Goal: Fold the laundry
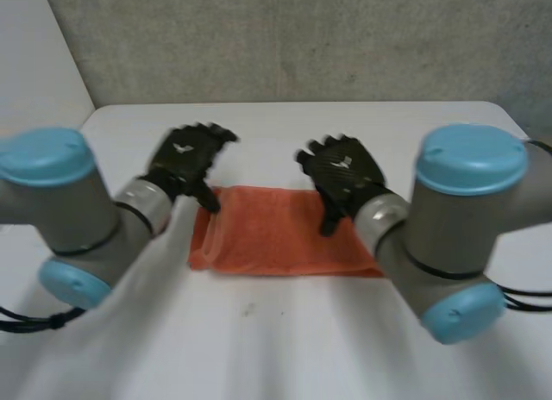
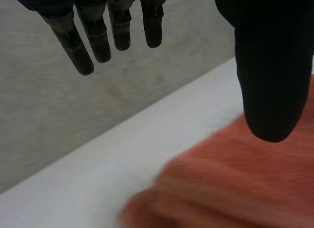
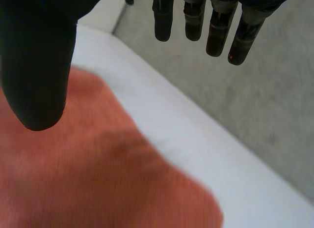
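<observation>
An orange cloth (image 1: 276,232) lies folded into a wide strip in the middle of the white table (image 1: 285,331). My left hand (image 1: 185,159) hovers over the strip's far left corner with fingers (image 2: 81,53) straight and the thumb apart from them, holding nothing. My right hand (image 1: 345,171) hangs over the far right part of the strip, also open and empty. In the left wrist view the cloth (image 2: 235,188) lies under the thumb of my left hand (image 2: 270,80). In the right wrist view the cloth (image 3: 88,179) lies below my right hand (image 3: 34,66), its fingers (image 3: 216,31) spread straight.
The table's far edge (image 1: 302,104) meets a grey wall (image 1: 302,38) just behind the hands. Bare white tabletop (image 1: 259,348) stretches in front of the cloth and to both sides. Both arms reach in from the near corners.
</observation>
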Controlling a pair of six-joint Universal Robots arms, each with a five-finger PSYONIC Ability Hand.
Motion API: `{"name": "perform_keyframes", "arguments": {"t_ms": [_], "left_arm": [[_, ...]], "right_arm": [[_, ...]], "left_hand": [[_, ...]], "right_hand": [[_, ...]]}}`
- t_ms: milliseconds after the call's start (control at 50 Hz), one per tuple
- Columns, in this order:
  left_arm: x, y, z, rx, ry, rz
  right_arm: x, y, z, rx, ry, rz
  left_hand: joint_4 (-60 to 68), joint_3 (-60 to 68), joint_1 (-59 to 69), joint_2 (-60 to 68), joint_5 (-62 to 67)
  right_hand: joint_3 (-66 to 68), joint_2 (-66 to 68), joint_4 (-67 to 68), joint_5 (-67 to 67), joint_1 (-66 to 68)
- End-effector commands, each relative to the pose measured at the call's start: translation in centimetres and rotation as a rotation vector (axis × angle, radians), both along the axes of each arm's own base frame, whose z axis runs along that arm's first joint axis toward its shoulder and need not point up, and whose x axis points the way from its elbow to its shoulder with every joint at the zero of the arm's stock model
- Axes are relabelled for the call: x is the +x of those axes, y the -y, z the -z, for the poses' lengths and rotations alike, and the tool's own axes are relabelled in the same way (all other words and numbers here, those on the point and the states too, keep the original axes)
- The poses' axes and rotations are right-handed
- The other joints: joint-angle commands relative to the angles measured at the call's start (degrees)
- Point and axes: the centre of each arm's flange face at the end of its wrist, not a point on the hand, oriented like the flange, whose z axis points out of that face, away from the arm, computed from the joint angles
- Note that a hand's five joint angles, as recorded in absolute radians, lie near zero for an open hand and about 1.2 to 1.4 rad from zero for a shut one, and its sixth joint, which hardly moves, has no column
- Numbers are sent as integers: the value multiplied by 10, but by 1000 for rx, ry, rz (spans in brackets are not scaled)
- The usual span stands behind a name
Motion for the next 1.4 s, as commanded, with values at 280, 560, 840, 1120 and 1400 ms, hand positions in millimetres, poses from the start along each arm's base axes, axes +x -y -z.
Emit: {"name": "perform_keyframes", "arguments": {"t_ms": [280,560,840,1120,1400], "left_arm": [[0,24,58,13,185,-116],[16,-3,45,11,246,-110],[42,-1,20,0,188,-184],[39,-4,20,0,180,-173],[37,-4,23,5,183,-168]], "right_arm": [[-80,16,72,218,-60,152],[-82,27,82,215,-58,155],[-83,27,78,236,-20,173],[-83,15,79,312,65,148],[-80,25,97,310,60,154]], "left_hand": [[1,-3,-5,3,11],[-11,-15,-17,-9,-1],[-14,-18,-20,-12,-4],[-14,-18,-20,-12,-4],[-14,-18,-20,-12,-4]], "right_hand": [[183,180,172,168,189],[683,680,671,667,689],[231,228,219,215,237],[251,248,240,236,257],[582,579,571,567,588]]}}
